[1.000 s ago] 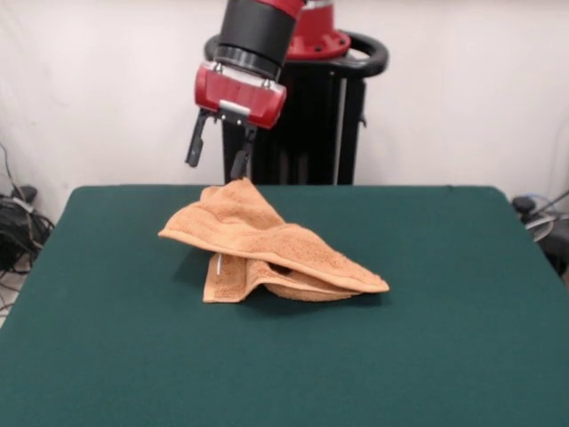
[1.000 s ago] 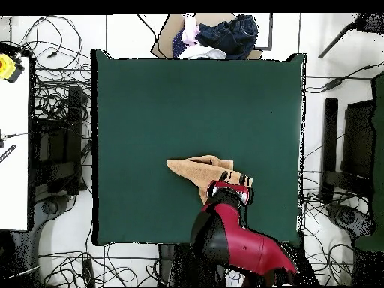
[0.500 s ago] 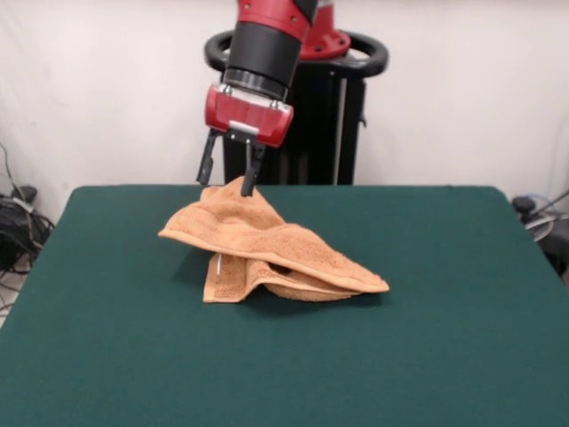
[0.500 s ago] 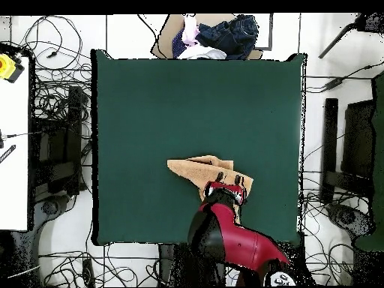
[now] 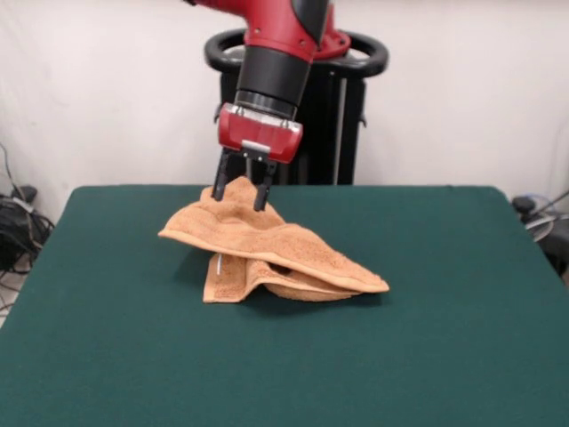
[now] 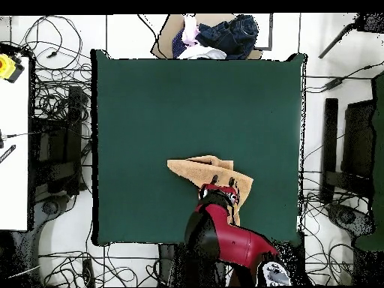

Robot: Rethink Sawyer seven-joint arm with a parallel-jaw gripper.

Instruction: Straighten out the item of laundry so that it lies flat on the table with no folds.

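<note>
Crumpled orange-tan terry towel (image 5: pixel 267 245) folded over itself on green table (image 5: pixel 444 302), white loop tag (image 5: pixel 219 265) showing, gripper (image 5: pixel 240 190) with fingers spread astride its raised far peak, apparently not yet clamped.

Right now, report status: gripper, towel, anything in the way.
Gripper open, straddling the raised far peak of the towel. Towel crumpled, layers folded over, not flat. Table around it bare.

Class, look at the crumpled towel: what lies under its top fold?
Under the top fold of the orange-tan towel a lower layer sticks out, with a small white tag, on the green table. How far that layer runs is covered. The open claw straddles the peak.
</note>
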